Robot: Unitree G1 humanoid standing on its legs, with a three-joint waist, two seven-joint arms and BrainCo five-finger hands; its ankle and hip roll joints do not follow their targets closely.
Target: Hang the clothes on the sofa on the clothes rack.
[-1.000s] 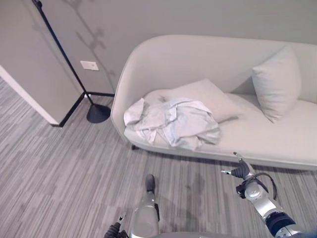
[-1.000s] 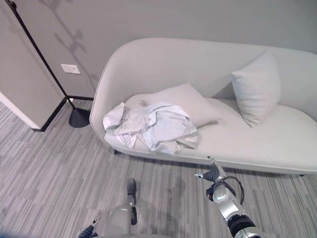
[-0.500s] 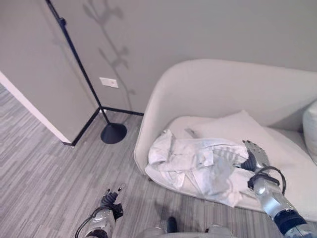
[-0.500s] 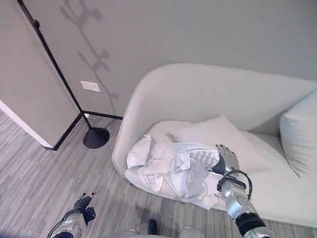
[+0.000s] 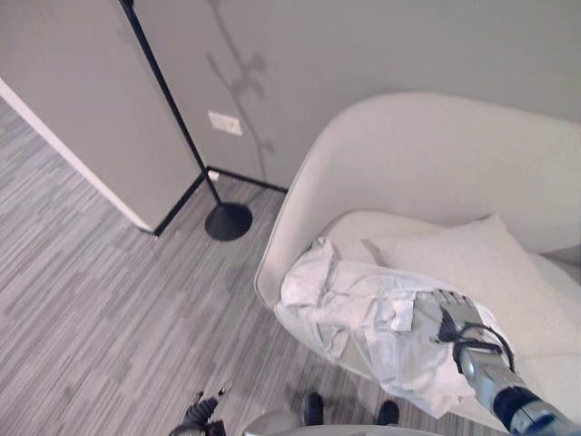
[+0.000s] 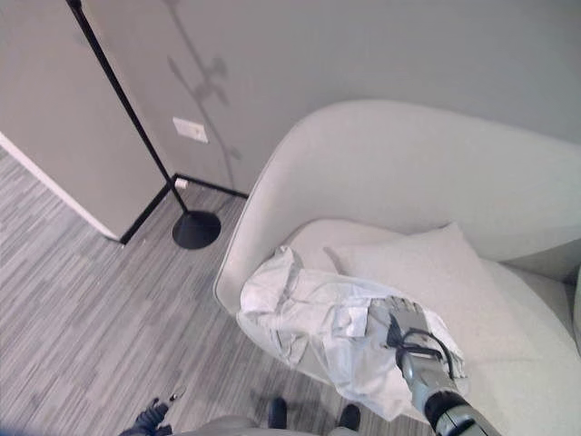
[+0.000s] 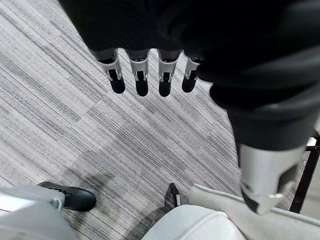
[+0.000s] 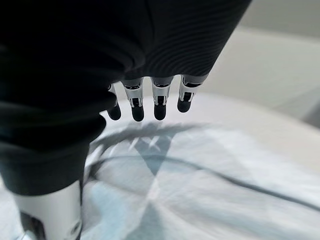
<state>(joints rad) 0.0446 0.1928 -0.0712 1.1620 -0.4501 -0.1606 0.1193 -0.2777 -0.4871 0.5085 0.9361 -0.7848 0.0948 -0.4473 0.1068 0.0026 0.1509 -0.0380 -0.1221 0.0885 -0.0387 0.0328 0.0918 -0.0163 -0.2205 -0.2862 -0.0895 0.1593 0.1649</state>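
Right hand (image 5: 451,318) sits in the lower right of the head views, directly over the crumpled white clothes (image 5: 363,313) on the sofa (image 5: 427,154). Its fingers are extended and relaxed, not curled; the right wrist view shows the dark fingertips (image 8: 156,111) spread just above the pale fabric with nothing pinched between them and the thumb. Whether the palm already rests on the cloth cannot be told.

Change since the earlier frames: one second ago this hand was low over the grey floor in front of the sofa, well clear of the garment. Half a second ago it had reached the garment's right edge. It is now further onto the pile, over its right half. The whole scene has also shifted across the frames, so the camera moved as well; the clothes themselves appear undisturbed.

Meaning for the task: the reach is judged nearly complete, and the grasp is not yet made. Closing the fingers on a fold of fabric is the likely next step.

Left hand (image 7: 150,80) hangs open over the floor, holding nothing.

Clothes rack (image 5: 186,136), a black pole on a round base, stands at upper left, well apart from the garment and beyond the sofa's left end.
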